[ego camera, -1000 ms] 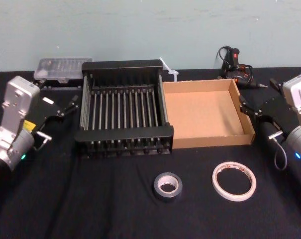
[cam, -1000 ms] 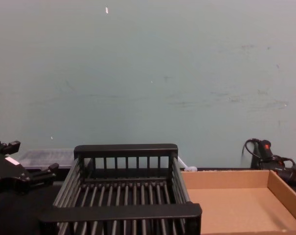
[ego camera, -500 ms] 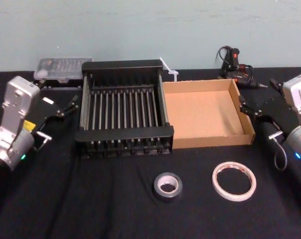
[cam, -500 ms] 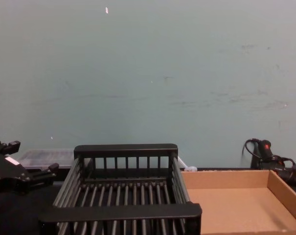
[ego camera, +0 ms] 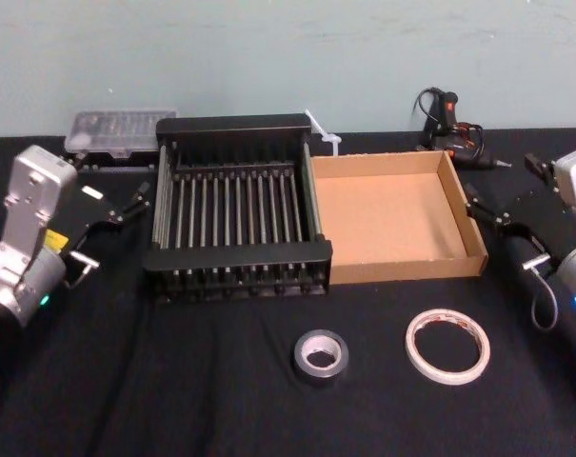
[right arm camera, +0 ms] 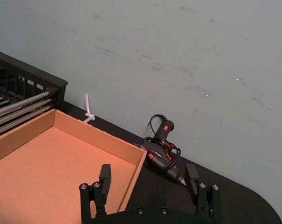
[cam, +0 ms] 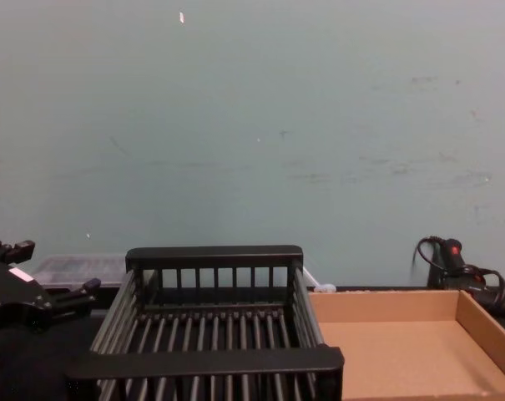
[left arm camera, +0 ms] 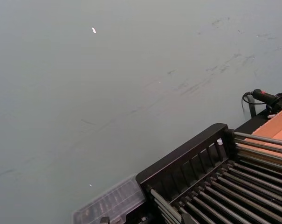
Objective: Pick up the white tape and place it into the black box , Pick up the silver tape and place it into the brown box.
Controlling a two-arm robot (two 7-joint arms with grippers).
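The white tape [ego camera: 447,346] lies flat on the black cloth near the front, right of centre. To its left sits the smaller silver tape [ego camera: 321,356]. Behind them, side by side, stand the black box [ego camera: 238,254] and the brown box [ego camera: 407,268], with nothing inside either. My left gripper [ego camera: 111,181] hovers open left of the black box, also seen in the chest view [cam: 52,269]. My right gripper [ego camera: 505,186] is open to the right of the brown box, its fingers apart on either side of that box's right wall in the right wrist view [right arm camera: 148,175]. Neither holds anything.
A clear plastic case [ego camera: 119,129] sits behind the left gripper against the wall. A black corded tool [ego camera: 449,124] lies at the back right, and a white zip tie [ego camera: 321,131] behind the boxes. The green wall closes the back.
My right arm has drawn slightly to the right, away from the brown box. The left arm and both tapes have not moved.
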